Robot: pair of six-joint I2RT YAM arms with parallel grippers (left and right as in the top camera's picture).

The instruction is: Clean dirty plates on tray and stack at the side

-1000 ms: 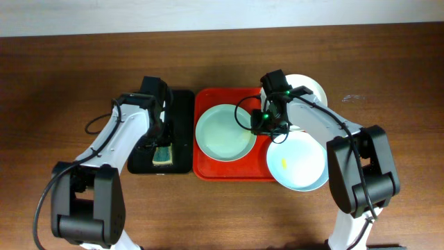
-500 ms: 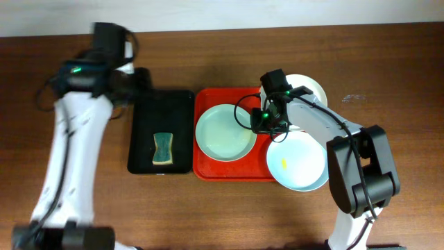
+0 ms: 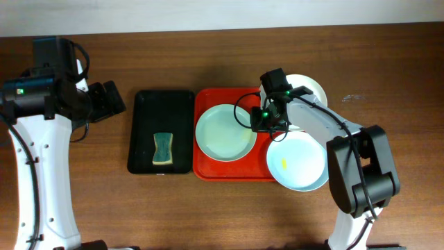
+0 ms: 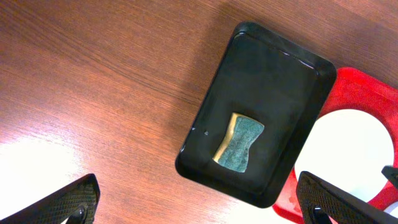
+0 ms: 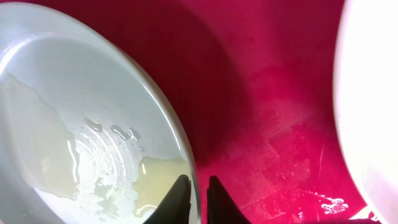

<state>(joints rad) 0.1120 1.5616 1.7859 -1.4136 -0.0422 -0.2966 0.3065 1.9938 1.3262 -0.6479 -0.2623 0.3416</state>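
Observation:
A pale mint-blue plate (image 3: 223, 132) lies on the left half of the red tray (image 3: 236, 170). My right gripper (image 3: 261, 122) is shut on its right rim; in the right wrist view the thin rim runs between the two fingers (image 5: 180, 194), and the wet plate (image 5: 74, 124) fills the left. A second mint-blue plate (image 3: 298, 161) with a yellow smear overlaps the tray's right edge. A white plate (image 3: 310, 89) sits behind it, partly under the right arm. My left gripper (image 3: 116, 104) hangs open, high over bare wood left of the black tray, holding nothing.
A narrow black tray (image 3: 161, 111) stands left of the red tray with a green-and-yellow sponge (image 3: 162, 148) lying in it. The left wrist view looks down on that sponge (image 4: 239, 142) and black tray (image 4: 273, 81). Brown wood surrounds both trays.
The left arm let go of the sponge in the black tray, opened wide and swung up and away to the far left. The right gripper closed onto the plate's rim.

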